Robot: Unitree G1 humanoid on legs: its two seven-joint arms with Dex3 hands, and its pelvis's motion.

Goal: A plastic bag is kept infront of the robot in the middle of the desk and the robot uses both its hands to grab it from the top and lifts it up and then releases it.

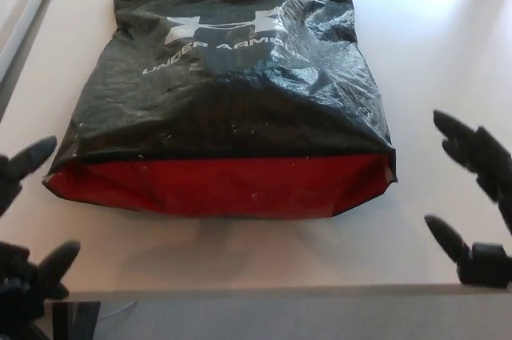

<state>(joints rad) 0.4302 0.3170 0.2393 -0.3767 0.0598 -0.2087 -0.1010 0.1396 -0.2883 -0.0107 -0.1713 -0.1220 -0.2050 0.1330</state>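
Plastic bag, black and glossy with a red bottom panel, lies flat on the white tabletop in the middle of my view. Its red base faces the near edge and its top, with a thin loop handle, points to the far side. White lettering and a white logo run across the far half of the black face, and the plastic is creased and wrinkled all over.

I see my left hand at the near left corner, well above the near edge of the tabletop. Its fingers are spread apart and hold nothing; one fingertip points toward the bag's near left corner but stands clear of it.

My right hand sits at the near right, also spread wide and empty, with one finger reaching up toward the far side and another above the tabletop's near edge. It is apart from the bag's right side, with bare tabletop between them.

Neither hand touches the bag. A grey strip runs along the far left edge of the tabletop.
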